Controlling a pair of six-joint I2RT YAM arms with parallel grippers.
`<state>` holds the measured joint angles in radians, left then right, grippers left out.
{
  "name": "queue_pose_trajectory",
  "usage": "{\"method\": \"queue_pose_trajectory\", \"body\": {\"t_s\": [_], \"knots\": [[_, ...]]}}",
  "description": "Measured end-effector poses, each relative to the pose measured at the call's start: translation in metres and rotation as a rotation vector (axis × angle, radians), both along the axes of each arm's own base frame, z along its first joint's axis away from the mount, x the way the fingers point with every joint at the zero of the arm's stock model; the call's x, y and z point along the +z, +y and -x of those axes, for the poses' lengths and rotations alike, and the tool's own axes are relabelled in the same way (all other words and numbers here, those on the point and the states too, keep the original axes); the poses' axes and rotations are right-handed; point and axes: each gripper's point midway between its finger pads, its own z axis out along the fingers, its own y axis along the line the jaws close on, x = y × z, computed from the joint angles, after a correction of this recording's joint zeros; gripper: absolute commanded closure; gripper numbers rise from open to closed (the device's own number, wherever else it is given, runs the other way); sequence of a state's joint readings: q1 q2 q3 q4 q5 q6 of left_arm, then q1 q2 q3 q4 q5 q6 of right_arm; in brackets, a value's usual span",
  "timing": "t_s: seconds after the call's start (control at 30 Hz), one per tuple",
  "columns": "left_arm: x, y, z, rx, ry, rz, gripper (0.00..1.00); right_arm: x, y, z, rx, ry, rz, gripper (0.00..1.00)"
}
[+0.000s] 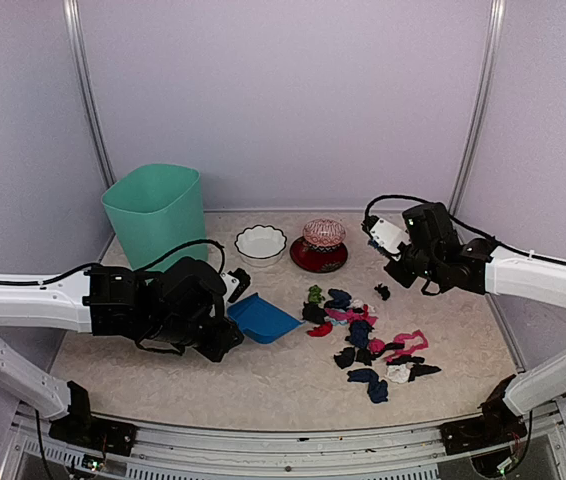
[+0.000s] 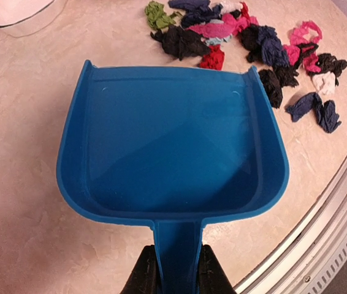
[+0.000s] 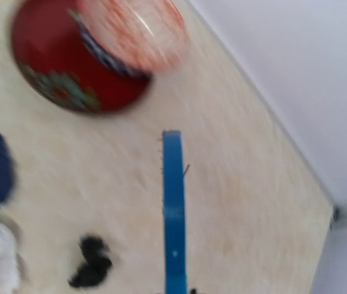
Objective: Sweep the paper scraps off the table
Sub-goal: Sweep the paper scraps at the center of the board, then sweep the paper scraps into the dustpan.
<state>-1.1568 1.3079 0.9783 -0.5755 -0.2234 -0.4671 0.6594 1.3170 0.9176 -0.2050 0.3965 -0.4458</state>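
the left fingers [image 2: 178,274] are closed tight on the handle of the blue dustpan [image 2: 173,153], whose open mouth faces the paper scraps [image 1: 368,345]. the scraps lie in a loose heap right of centre on the worktop [image 1: 263,390], the nearest red and black ones just beyond the pan's lip. the right fingers [image 1: 376,235] are shut on what looks like the blue hand brush [image 3: 173,208], raised beside the red bowl [image 1: 318,258], past the far side of the heap

likely trouble: the brush coming down could clip that bowl. the heap spreads wider than the pan's mouth, so a hard stroke would probably push the light wads round its sides or off over the front rail. i cannot tell whether the lip sits flat; if not, scraps slip under it. one black scrap [image 1: 382,291] lies apart and could be missed
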Motion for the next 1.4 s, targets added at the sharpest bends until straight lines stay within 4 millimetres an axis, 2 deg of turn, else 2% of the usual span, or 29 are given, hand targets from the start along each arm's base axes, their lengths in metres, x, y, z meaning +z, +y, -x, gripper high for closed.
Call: {"method": "queue_pose_trajectory", "body": {"t_s": [0.1, 0.23, 0.37, 0.5, 0.57, 0.67, 0.87, 1.13, 1.4], "knots": [[-0.014, -0.006, 0.009, -0.032, 0.011, -0.043, 1.00, -0.012, -0.019, -0.003, -0.110, 0.035, -0.010, 1.00], [-0.029, -0.009, 0.015, -0.059, 0.023, -0.084, 1.00, -0.036, -0.033, -0.005, -0.223, 0.102, -0.032, 1.00], [-0.042, -0.011, 0.015, -0.074, 0.027, -0.119, 1.00, -0.064, -0.035, -0.002, -0.273, 0.185, -0.036, 1.00], [-0.055, -0.016, 0.014, -0.089, 0.027, -0.146, 1.00, -0.093, -0.028, -0.002, -0.284, 0.279, -0.032, 1.00], [-0.064, -0.018, 0.013, -0.099, 0.030, -0.167, 1.00, -0.102, -0.022, -0.003, -0.276, 0.316, -0.040, 1.00], [-0.074, -0.020, 0.009, -0.107, 0.041, -0.180, 1.00, -0.104, -0.013, -0.007, -0.269, 0.340, -0.066, 1.00], [-0.079, -0.019, -0.014, -0.087, 0.043, -0.164, 1.00, -0.106, 0.006, -0.007, -0.250, 0.371, -0.120, 1.00], [-0.097, -0.037, -0.022, -0.134, 0.053, -0.185, 1.00, -0.108, 0.058, 0.006, -0.173, 0.401, -0.162, 1.00], [-0.099, -0.054, -0.034, -0.160, 0.039, -0.176, 1.00, -0.105, 0.107, 0.021, -0.094, 0.420, -0.192, 1.00]]}}
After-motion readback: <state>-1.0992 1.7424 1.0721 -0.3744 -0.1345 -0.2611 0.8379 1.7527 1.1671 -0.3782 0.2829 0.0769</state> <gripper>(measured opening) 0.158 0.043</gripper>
